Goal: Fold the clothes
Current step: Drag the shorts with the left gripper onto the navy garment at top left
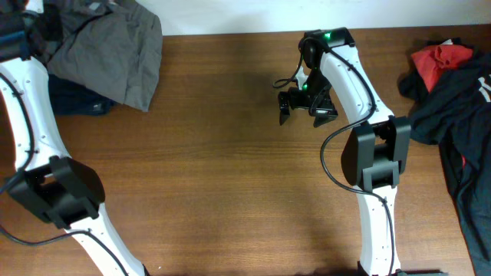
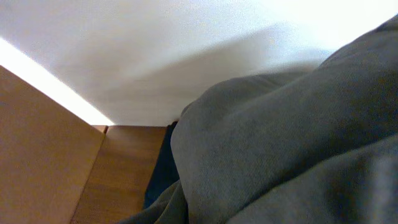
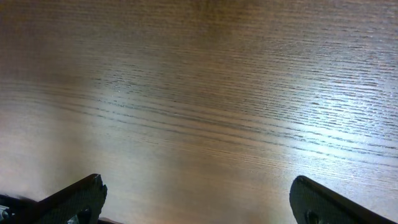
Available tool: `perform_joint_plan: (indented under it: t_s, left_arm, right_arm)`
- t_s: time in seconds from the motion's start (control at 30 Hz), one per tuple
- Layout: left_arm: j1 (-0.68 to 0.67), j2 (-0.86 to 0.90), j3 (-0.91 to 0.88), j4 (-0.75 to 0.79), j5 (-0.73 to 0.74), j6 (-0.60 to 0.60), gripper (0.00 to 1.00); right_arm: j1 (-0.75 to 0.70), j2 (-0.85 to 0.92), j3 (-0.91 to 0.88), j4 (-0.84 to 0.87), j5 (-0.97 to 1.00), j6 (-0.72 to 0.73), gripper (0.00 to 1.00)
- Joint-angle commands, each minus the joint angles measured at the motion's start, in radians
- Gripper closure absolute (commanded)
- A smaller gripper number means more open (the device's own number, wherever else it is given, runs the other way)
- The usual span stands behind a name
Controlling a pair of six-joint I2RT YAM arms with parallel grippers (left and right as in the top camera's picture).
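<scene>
Overhead, right tool (image 1: 305,116) spread wide over table (image 1: 215,153), left tool (image 1: 40,27) at grey garment (image 1: 115,54), grip unclear.

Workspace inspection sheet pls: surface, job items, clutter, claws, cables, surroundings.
Surface: wooden table, no spills or marks seen.
Job's things: grey garment bunched at the far left corner, lying over a dark blue garment. Red garment and black garment heaped at the right edge. None folded.
Clutter: nothing seen.
Grippers: right claw open above bare wood, holding nothing. Left claw is at the grey garment, its fingers hidden by cloth, so its state cannot be told.
Cables: black cable loops beside the right arm.
Surroundings: white wall behind the table.
</scene>
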Motion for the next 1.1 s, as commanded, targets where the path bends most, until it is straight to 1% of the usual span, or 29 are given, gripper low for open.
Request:
perform_joint_plan:
  t_s: [0.0,0.2,0.33,0.4,0.8,0.83,0.93,1.03,1.07]
  left_arm:
    - [0.043,0.082,0.029,0.048,-0.024,-0.017,0.99]
    - [0.098,0.154,0.029,0.111,-0.040,-0.018,0.97]
    - [0.127,0.180,0.029,0.141,-0.137,-0.018,0.97]
    - [0.143,0.185,0.029,0.146,-0.159,-0.017,0.96]
    - [0.152,0.184,0.031,0.171,-0.158,-0.014,0.96]
    - [0.152,0.185,0.031,0.173,-0.158,-0.021,0.94]
    - [0.159,0.206,0.030,0.173,-0.158,-0.032,0.83]
    - [0.166,0.225,0.029,0.153,-0.163,-0.033,0.78]
    - [0.168,0.231,0.029,0.143,-0.169,-0.033,0.73]
  right_arm:
    - [-0.003,0.010,0.000,-0.010,-0.009,-0.007,0.01]
    - [-0.002,0.010,0.000,-0.015,-0.009,-0.006,0.01]
    - [-0.002,0.010,0.000,-0.015,-0.009,-0.006,0.01]
    - [-0.002,0.010,0.000,-0.015,-0.009,-0.006,0.01]
    - [0.017,0.010,0.000,-0.018,-0.008,-0.007,0.01]
    - [0.020,0.010,0.000,-0.018,-0.008,-0.007,0.01]
    - [0.025,0.010,0.000,-0.014,-0.008,-0.007,0.01]
    - [0.026,0.010,0.000,-0.014,-0.008,-0.007,0.01]
    - [0.026,0.010,0.000,-0.015,-0.008,-0.007,0.01]
